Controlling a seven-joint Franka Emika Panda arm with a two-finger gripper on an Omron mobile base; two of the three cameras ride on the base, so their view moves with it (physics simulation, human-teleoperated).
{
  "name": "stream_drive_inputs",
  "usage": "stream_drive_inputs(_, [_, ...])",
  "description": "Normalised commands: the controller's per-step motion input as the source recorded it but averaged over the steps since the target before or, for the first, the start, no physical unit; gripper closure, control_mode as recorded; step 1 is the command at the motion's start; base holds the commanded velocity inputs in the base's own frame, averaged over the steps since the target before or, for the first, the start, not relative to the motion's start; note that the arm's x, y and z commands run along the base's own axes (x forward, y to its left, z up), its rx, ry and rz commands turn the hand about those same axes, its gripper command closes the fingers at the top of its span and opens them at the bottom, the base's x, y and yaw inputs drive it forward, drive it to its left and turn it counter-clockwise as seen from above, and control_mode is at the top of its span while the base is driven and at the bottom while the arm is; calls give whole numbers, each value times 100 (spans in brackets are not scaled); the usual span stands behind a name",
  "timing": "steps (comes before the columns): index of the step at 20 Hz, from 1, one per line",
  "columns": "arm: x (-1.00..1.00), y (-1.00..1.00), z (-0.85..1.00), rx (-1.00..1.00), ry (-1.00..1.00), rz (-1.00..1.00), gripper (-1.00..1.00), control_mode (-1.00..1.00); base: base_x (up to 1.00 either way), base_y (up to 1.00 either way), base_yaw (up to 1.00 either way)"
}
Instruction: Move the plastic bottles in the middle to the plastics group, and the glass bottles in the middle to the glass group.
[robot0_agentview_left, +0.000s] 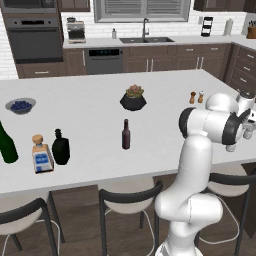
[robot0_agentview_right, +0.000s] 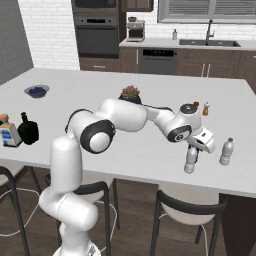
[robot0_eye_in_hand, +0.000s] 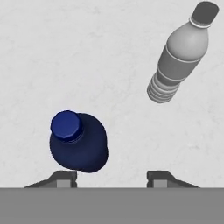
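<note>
claw (robot0_eye_in_hand: 111, 177) open over dark blue bottle (robot0_eye_in_hand: 78, 146); left base view: slim brown bottle (robot0_agentview_left: 126, 134).

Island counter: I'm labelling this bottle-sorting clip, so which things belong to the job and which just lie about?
Job: slim brown bottle, squat black bottle, green bottle, blue-labelled bottle, dark blue bottle, clear plastic bottle.
Lying about: potted plant, bowl of blueberries, two shakers.
</note>
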Motion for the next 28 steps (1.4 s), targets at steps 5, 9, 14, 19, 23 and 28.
stream_drive_inputs(5, [-2,0,28,0,0,0,-100,-100,0,0,0])
stream_drive_inputs(9, [-26,13,72,0,0,0,-100,-100,0,0,0])
stream_drive_inputs(14, [-19,70,58,-3,0,0,-100,-100,0,0,0])
stream_drive_inputs(19, [-25,100,29,-11,0,11,-100,-100,0,0,0])
stream_drive_inputs(23, [-2,100,6,-8,0,24,-100,-100,0,0,0])
stream_drive_inputs(28, [19,94,27,0,1,29,-100,-100,0,0,0])
